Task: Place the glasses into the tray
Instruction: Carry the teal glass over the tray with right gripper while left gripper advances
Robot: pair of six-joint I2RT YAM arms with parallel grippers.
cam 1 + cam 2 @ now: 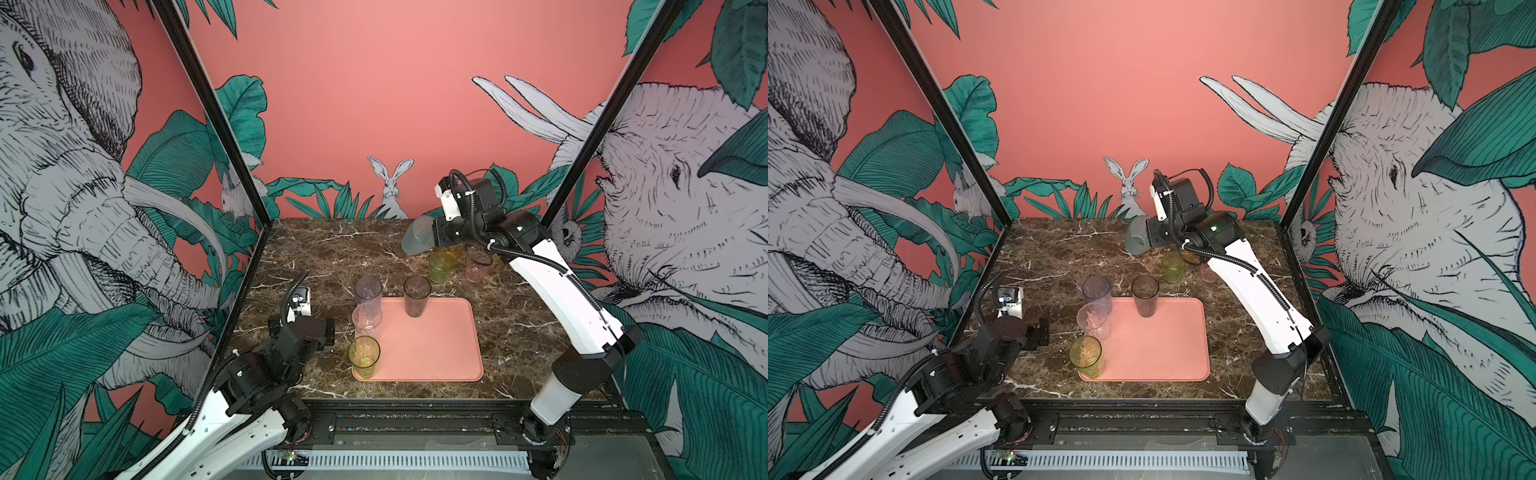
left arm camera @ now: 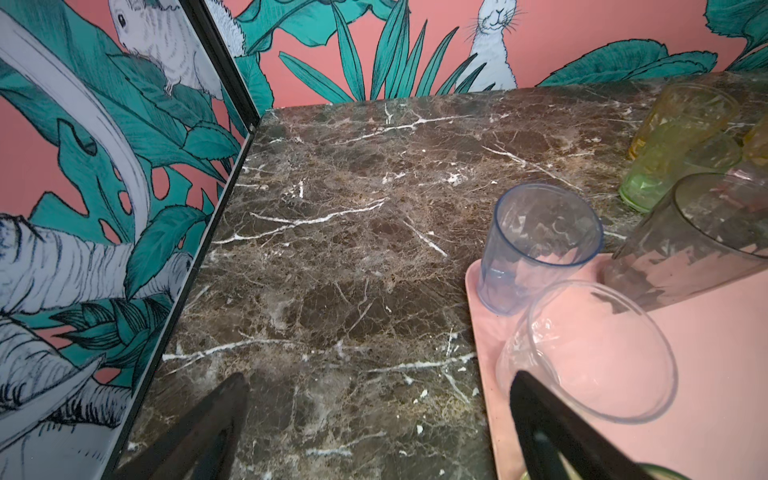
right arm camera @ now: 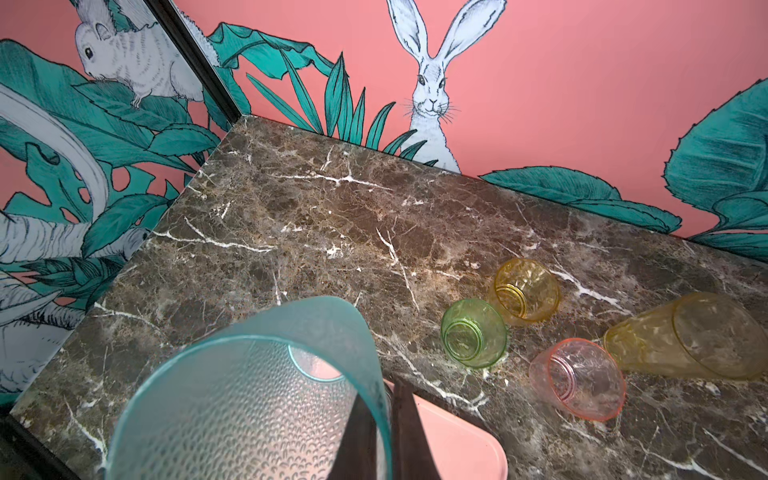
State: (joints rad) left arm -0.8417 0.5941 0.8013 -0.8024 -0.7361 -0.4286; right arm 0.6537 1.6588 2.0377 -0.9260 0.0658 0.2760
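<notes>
Currently, the right gripper [image 1: 432, 237] is gripping the frosted blue-grey tumbler [image 1: 415, 235], tilted, in the air over the far side of the marble table [image 1: 316, 249], while the left gripper [image 2: 378, 378] is hovering wide open beside the tray [image 1: 436, 349], which is bearing four upright glasses [image 1: 417, 296], four more glasses [image 3: 473, 338] standing behind it.

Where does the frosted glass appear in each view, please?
In a top view: frosted glass mid-frame, just below the rabbit.
In a top view: likewise just below the rabbit.
Left wrist: not in it.
Right wrist: lower left, in the right gripper.
Shared landmark: the rabbit.
</notes>
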